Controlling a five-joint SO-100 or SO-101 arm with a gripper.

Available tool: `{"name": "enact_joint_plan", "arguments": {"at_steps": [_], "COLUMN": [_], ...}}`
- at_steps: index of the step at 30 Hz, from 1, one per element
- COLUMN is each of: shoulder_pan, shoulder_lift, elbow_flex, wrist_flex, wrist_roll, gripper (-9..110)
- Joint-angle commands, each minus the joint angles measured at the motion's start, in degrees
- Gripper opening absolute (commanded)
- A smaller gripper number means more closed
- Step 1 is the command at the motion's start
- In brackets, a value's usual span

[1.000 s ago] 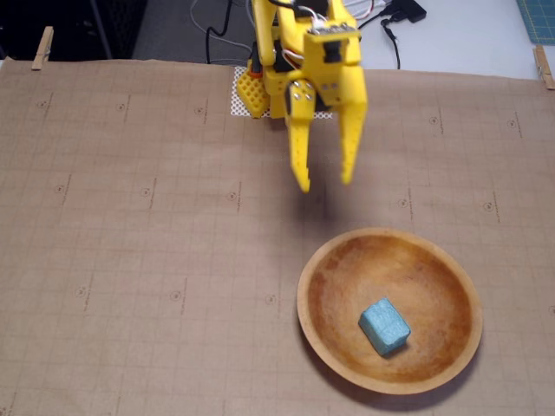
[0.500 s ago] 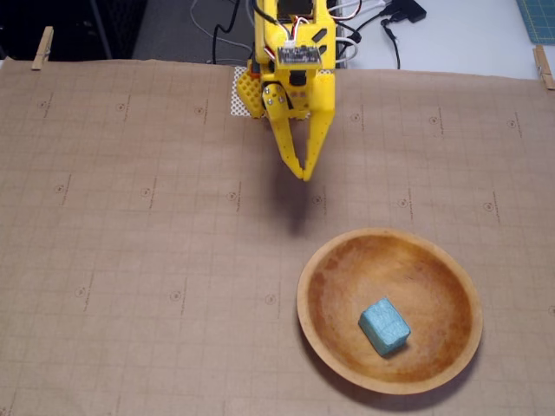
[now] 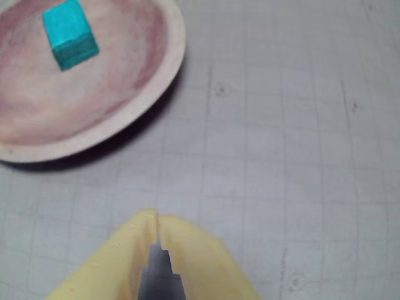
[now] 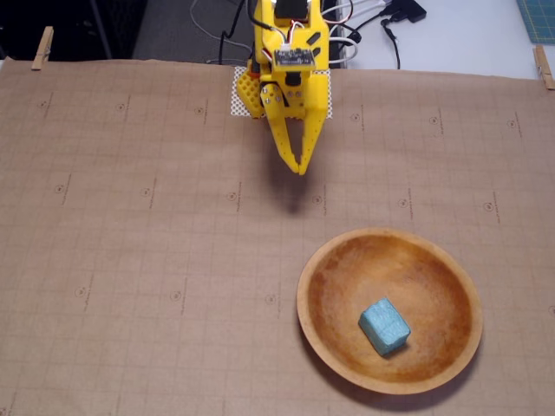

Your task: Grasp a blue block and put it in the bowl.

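The blue block (image 4: 384, 326) lies inside the wooden bowl (image 4: 321, 260), near its centre, in the fixed view. In the wrist view the block (image 3: 70, 33) sits in the bowl (image 3: 169, 69) at the top left. My yellow gripper (image 4: 302, 168) hangs near the arm's base at the top of the fixed view, well apart from the bowl, with its fingertips together and nothing between them. In the wrist view the gripper (image 3: 156, 217) enters from the bottom edge, tips touching, above bare paper.
Brown gridded paper (image 4: 130, 260) covers the table, held by clothespins (image 4: 42, 48) at the far corners. Cables (image 4: 373, 26) and the arm's base (image 4: 290, 61) sit at the far edge.
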Motion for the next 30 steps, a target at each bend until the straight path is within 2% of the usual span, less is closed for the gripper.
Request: {"name": "enact_joint_plan", "arguments": {"at_steps": [1,7,15,25,30], "shoulder_pan": [0.7,5.5,5.0,5.6,5.6], "shoulder_lift": [2.4,8.1,14.4,15.3,15.3], "elbow_flex": [1.4,8.2,14.3,14.3,14.3], "wrist_flex": [0.0,0.0,0.5,11.7,15.5], "wrist_roll": [-0.2,-0.4,-0.4,-7.0,-7.2], "gripper": [-3,-3,-3,-3,-3]}}
